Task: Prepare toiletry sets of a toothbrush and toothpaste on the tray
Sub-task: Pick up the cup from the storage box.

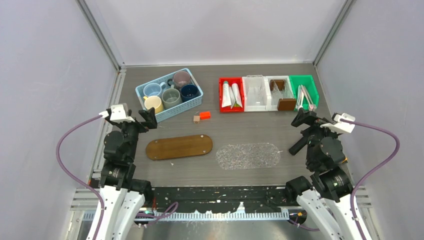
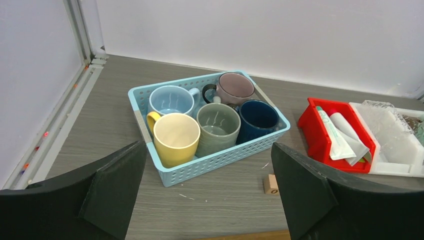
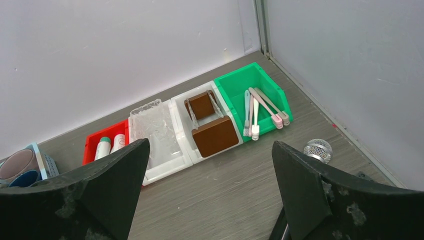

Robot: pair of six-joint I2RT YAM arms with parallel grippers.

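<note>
We look down on a grey wood-grain table (image 1: 250, 130) boxed in on three sides. The far wall (image 1: 215, 30) is plain white; the left wall (image 1: 45, 75) and right wall (image 1: 380, 65) read as pale lavender-grey panels. Slim aluminium posts (image 1: 99, 35) run up the two far corners, and a metal rail (image 1: 111, 110) lines the table's left edge. Along the near edge we find a black strip (image 1: 220, 192) with scuffed, flaking paint. The light is soft and even, with only faint shadows.
</note>
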